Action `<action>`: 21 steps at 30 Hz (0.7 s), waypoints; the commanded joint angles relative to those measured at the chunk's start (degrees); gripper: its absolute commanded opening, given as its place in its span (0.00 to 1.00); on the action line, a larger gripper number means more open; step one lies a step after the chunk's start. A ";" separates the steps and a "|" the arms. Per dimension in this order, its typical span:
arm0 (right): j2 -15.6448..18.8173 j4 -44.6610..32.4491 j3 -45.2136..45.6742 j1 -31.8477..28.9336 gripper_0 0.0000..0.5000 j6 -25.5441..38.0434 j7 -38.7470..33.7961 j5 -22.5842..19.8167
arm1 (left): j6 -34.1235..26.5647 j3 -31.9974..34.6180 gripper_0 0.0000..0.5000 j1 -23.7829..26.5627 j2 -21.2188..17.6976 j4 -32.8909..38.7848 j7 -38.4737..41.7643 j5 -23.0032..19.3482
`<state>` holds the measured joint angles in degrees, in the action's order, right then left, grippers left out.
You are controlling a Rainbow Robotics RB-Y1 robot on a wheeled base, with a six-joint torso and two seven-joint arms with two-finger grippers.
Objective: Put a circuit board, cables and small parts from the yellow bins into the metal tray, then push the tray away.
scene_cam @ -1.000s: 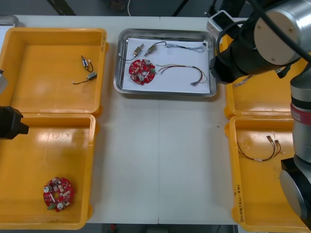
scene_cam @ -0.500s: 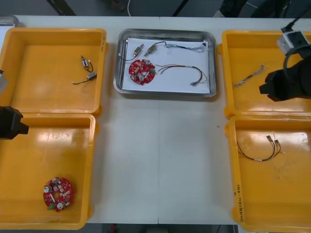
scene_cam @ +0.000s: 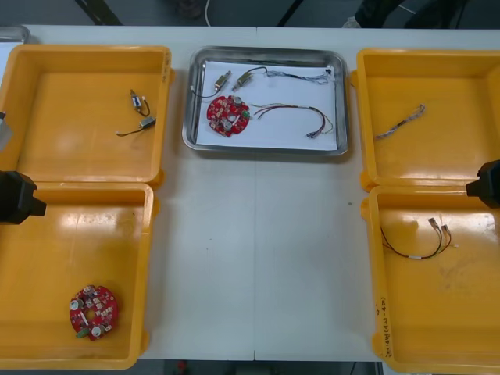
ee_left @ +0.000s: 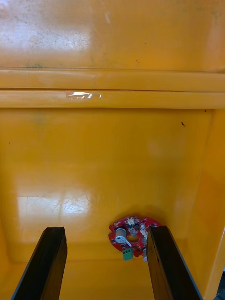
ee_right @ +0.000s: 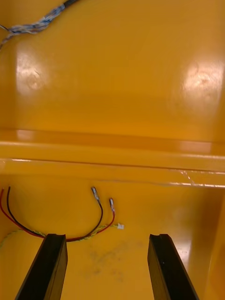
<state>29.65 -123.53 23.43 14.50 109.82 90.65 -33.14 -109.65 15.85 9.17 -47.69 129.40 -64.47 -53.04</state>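
The metal tray (scene_cam: 266, 144), white inside, sits at the far middle of the table. In it lie a red circuit board (scene_cam: 227, 115), two small metal parts (scene_cam: 223, 80), a red and yellow cable (scene_cam: 301, 116) and a thin cable (scene_cam: 301, 76). My right gripper (ee_right: 108, 267) is open and empty over the near right yellow bin (scene_cam: 375, 289), just short of a black and red cable (ee_right: 96, 220) on the bin floor. My left gripper (ee_left: 107, 265) is open over the near left bin (scene_cam: 148, 273), with a second circuit board (ee_left: 132, 236) lying well away from the fingers.
The far left bin (scene_cam: 164, 117) holds small metal parts (scene_cam: 139, 101). A twisted blue and white cable (scene_cam: 399, 123) lies in the far right bin (scene_cam: 363, 117). The black and red cable (scene_cam: 418, 242) and the spare board (scene_cam: 93, 310) lie in the near bins.
My right arm has swung away from beside the tray to the table's right edge, over the wall between the two right bins. The left arm has stayed still.
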 commanded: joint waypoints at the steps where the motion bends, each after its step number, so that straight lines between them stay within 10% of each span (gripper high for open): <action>1: 2.78 -2.15 2.24 -3.16 1.00 0.18 -2.23 -1.14 | -0.35 1.90 1.00 -0.91 -2.32 1.65 -4.35 -0.22; 21: 3.22 -2.68 5.58 -8.52 1.00 0.18 -3.11 -5.36 | -0.35 1.90 1.00 -0.91 -2.32 1.65 -4.35 -0.22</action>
<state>30.58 -124.19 27.48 7.05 109.82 90.27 -37.72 -109.65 15.85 9.17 -47.70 129.40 -64.47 -53.04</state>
